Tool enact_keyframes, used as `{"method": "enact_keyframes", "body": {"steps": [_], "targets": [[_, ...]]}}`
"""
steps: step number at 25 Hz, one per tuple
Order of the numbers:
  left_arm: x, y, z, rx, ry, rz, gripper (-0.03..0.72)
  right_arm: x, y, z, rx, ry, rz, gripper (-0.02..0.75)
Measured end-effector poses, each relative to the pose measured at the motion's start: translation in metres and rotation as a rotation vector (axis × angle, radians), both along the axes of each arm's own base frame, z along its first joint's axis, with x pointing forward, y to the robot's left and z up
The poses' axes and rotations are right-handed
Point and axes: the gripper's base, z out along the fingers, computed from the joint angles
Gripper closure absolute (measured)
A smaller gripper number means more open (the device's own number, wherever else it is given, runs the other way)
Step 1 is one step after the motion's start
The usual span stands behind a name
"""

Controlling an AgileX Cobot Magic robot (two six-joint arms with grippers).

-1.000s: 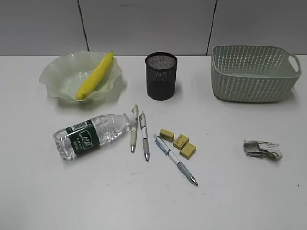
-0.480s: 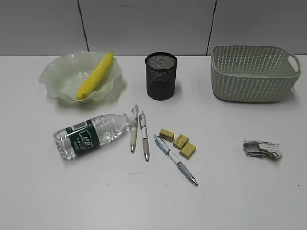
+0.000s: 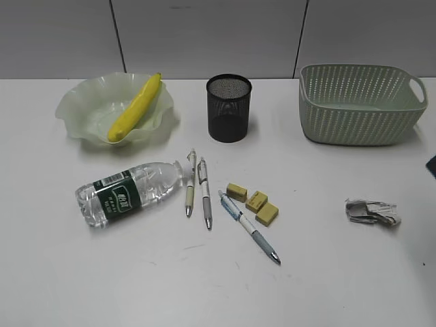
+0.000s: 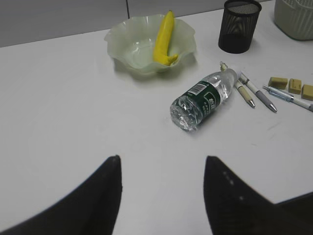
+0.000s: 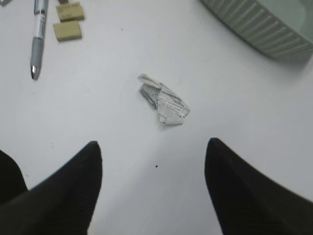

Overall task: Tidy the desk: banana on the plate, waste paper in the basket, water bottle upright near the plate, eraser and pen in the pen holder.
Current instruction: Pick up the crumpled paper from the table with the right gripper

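The banana lies in the green plate. The water bottle lies on its side on the desk, left of three pens and three yellow erasers. The black pen holder stands at the back, the basket at the back right. The waste paper sits front right. My right gripper is open just short of the waste paper. My left gripper is open over bare desk, well short of the bottle.
A dark bit of the right arm shows at the right edge of the exterior view. One pen tip and two erasers lie left of the right gripper, and the basket corner is to its far right.
A dark part of the right arm has come into the exterior view at the right edge. Nothing on the desk has moved.
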Motion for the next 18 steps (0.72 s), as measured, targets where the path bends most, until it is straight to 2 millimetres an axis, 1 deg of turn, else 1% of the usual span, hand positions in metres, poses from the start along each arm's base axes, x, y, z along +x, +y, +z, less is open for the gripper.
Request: {"method": "enact_keyframes", "body": {"steps": [2,5,9,14,18], "targets": [[0.000,-0.001,0.000,-0.007,-0.003,-0.004,0.283,0.022,0.002,-0.023,-0.067,0.097,0.015,0.168],[0.000,-0.001,0.000,-0.007,-0.003,-0.004,0.283,0.048,0.006,-0.056,-0.129,0.200,0.030,0.155],[0.000,-0.001,0.000,-0.007,-0.003,-0.004,0.283,0.081,0.014,-0.089,-0.145,0.243,0.036,0.154],[0.000,-0.001,0.000,-0.007,-0.003,-0.004,0.283,0.110,0.021,-0.129,-0.162,0.349,0.038,0.154],[0.000,-0.001,0.000,-0.007,-0.003,-0.004,0.283,0.121,0.024,-0.159,-0.164,0.434,0.033,0.153]]}}
